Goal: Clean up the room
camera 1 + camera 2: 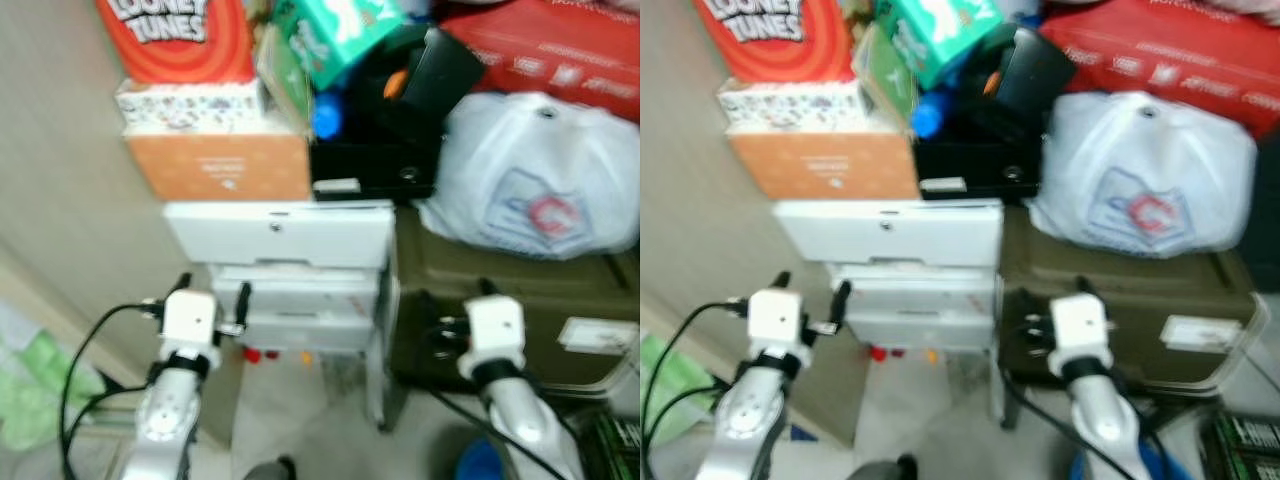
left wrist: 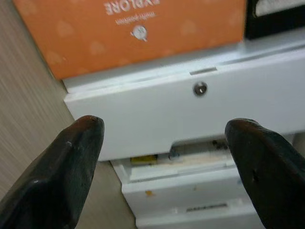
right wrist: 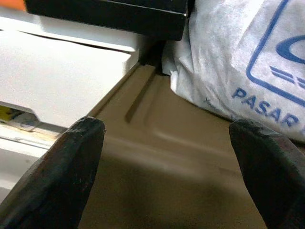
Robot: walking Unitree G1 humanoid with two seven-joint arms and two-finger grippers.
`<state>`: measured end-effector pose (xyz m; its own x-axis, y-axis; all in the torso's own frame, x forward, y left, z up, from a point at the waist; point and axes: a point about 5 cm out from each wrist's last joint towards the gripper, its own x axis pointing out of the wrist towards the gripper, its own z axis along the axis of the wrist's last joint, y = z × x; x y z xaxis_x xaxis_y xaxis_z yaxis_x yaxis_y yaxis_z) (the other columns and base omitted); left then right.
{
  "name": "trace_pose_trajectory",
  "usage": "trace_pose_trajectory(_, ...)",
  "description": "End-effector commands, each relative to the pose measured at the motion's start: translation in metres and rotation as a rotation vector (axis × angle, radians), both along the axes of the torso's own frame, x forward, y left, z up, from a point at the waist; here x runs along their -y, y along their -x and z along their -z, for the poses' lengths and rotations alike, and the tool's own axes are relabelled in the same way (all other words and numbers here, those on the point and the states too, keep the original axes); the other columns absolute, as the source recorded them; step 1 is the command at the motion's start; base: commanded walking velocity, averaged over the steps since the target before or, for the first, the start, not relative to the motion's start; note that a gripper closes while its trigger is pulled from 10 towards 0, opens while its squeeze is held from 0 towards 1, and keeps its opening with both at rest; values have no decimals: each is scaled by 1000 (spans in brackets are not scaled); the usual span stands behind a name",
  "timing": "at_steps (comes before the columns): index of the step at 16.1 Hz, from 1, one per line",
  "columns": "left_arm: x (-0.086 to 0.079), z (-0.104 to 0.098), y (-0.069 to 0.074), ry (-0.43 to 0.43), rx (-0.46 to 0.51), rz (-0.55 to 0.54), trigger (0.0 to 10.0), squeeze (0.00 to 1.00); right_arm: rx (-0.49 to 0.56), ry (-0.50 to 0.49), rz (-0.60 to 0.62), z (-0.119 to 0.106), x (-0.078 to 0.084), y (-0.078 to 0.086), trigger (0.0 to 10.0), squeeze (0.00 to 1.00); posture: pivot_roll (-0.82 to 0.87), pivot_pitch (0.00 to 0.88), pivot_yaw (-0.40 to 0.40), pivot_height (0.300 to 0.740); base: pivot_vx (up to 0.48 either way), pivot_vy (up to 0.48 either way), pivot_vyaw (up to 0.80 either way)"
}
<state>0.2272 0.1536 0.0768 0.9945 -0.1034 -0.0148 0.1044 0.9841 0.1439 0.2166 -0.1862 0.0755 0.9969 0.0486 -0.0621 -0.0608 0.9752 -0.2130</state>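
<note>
Wall: beige wall [image 1: 60, 190] runs down the far left, with something pale green [image 1: 35, 395] low beside it, too blurred to name.
Left hand: here's the left hand [image 1: 213, 292], raised in front of the white drawer unit [image 1: 285, 235], its two black fingers [image 2: 62, 176] spread wide with nothing between them; the wrist view looks straight at the top drawer front and its small round lock.
Drawer stack: white drawers one above another, the lower ones showing a thin gap with something yellow inside; small red and orange bits [image 1: 270, 355] lie on the floor at the base.
On top of the drawers: an orange box [image 1: 225, 165], a patterned white box [image 1: 185, 100] on that, and a red Looney Tunes item [image 1: 175, 35] above.
Middle pile: a black box [image 1: 375, 160] sits beside the orange one, with a blue cap [image 1: 327, 118] and a green packet [image 1: 335, 35] heaped over it.
Right hand: the right hand [image 1: 455, 292] hovers in front of the olive-brown storage bin [image 1: 500, 290], fingers [image 3: 71, 167] parted wide and empty.
Bin top: a white plastic bag [image 1: 540, 180] with blue and red print rests on the lid, touching the black box.
Far right: a red carton [image 1: 560, 50] lies behind and above the bag.
Clutter to tidy: most of it is stacked on the drawers and bin; neither hand touches any.
</note>
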Motion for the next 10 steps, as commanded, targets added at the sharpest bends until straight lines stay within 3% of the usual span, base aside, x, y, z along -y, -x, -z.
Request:
trace_pose_trajectory(1, -7, 0, 0, -15, 0, -23, 10000, 0, 28, -9, -19, -6, -4, -6, 10000, 0, -57, 10, 8, 740, 0, 0, 800)
trace_pose_trajectory(4, -8, 0, 1, -14, 4, -44, 10000, 0, 31, 2, -34, -8, -2, -6, 10000, 0, -52, 14, -2, 740, 0, 0, 800)
trace_pose_trajectory(7, -15, 1, 12, -32, 1, -100, 10000, 0, 39, 14, -47, -11, -3, -3, 10000, 0, -54, 20, -2, 740, 0, 0, 800)
trace_pose_trajectory(10, -29, 5, 26, -55, -21, -149, 10000, 0, 39, 34, -46, -12, 2, 13, 10000, 0, -52, 25, -3, 740, 0, 0, 583)
